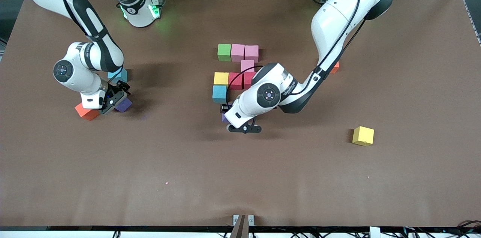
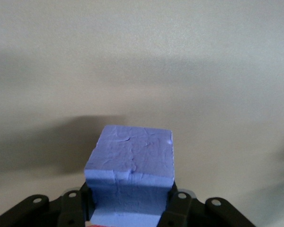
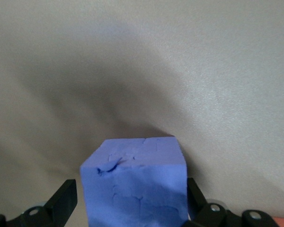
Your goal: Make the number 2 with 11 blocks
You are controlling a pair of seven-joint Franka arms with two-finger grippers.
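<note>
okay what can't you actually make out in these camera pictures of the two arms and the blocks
- Front view: the left gripper and most of its purple block are covered by the arm's wrist.
- Front view: the orange block by the left arm's forearm shows only a corner.
- Front view: the red block in the digit is partly under that wrist.
- Right wrist view: whether the right gripper touches its purple block.

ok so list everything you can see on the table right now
partial number 2: eight blocks, green, pink, yellow, red, light blue, table middle
held purple block: one, purple, in left gripper beside the partial number 2
yellow block: one, yellow, alone toward left arm's end
half-hidden orange block: one, orange, under left arm
spare blocks: three, orange, light blue, purple, toward right arm's end
table: one, brown
left gripper: shut on held purple block
right gripper: open, around the spare purple one
</note>
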